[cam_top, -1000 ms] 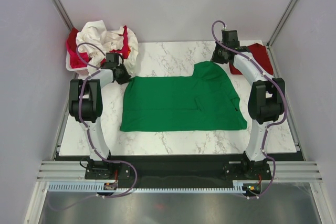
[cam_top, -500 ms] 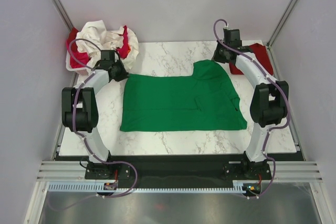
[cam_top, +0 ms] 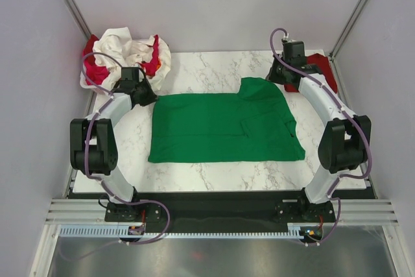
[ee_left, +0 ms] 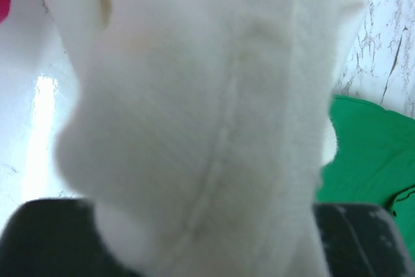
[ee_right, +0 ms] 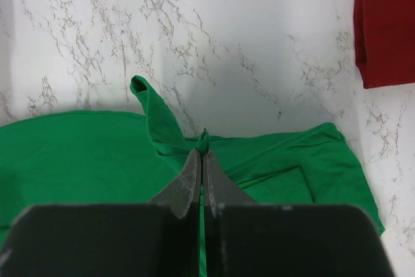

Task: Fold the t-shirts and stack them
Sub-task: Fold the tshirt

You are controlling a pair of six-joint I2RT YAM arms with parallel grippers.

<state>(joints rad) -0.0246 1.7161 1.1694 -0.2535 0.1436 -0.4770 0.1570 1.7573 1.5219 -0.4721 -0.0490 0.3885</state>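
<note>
My right wrist camera is showing the right gripper (ee_right: 202,155) pinching the green t-shirt (ee_right: 78,154). The cream-white t-shirt (ee_left: 207,95) is blocking my left wrist camera's view of my closed left gripper (cam_top: 149,95), left arm (cam_top: 107,111) outstretched.

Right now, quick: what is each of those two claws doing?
Left gripper: closed, apparently on the corner of the green t-shirt; the cream-white t-shirt hides its jaws from the wrist camera.
Right gripper: jaws closed, pinching a fold of the green t-shirt.

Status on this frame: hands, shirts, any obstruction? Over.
Left hand shut, apparently on green shirt's corner, cream shirt blocking its camera. Right hand shut, pinching green shirt at far edge. Dark red shirt lies apart, not obstructing.
</note>
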